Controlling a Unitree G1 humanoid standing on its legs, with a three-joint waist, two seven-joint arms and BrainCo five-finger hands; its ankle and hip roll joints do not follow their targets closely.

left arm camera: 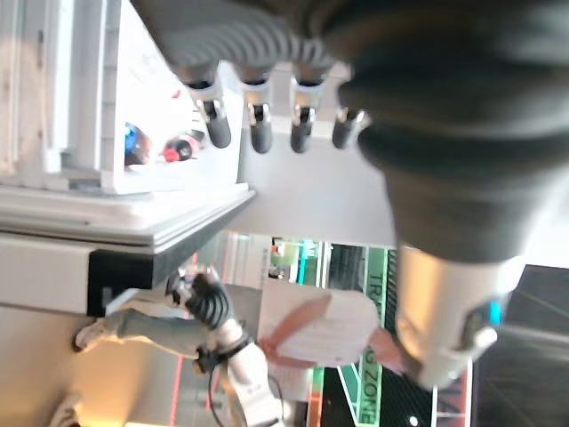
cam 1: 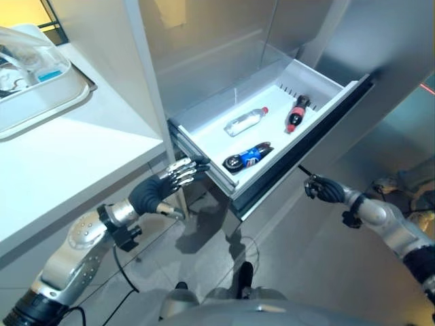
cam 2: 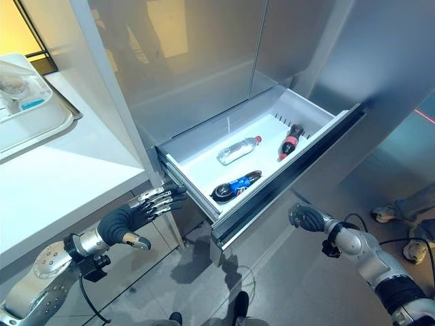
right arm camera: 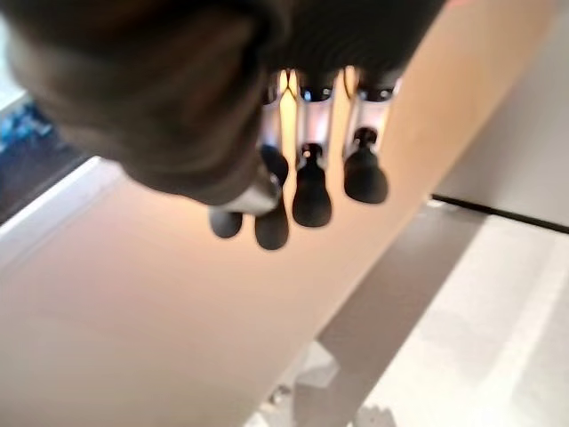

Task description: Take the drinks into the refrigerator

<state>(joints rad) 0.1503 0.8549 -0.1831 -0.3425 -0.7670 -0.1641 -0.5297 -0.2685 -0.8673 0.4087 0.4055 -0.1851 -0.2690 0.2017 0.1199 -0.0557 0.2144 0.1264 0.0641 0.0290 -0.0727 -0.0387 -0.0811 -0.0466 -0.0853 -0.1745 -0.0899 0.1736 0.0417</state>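
The refrigerator's bottom drawer [cam 1: 309,141] stands pulled out. Three drinks lie on its white floor: a clear bottle with a red cap [cam 1: 246,121], a dark cola bottle with a red label [cam 1: 297,113], and a dark bottle with a blue label [cam 1: 248,156] nearest the front. My left hand [cam 1: 162,190] is at the drawer's near left corner, its straight fingers [left arm camera: 258,124] reaching the corner and holding nothing. My right hand [cam 1: 325,189] hovers low in front of the drawer's dark front panel, fingers [right arm camera: 311,187] curled closed, empty.
A white counter [cam 1: 61,163] runs along my left, with a white plastic tray [cam 1: 37,85] on it. The refrigerator's steel upper doors [cam 1: 224,34] rise behind the drawer. A person's shoes [cam 2: 384,214] stand on the grey floor at the right.
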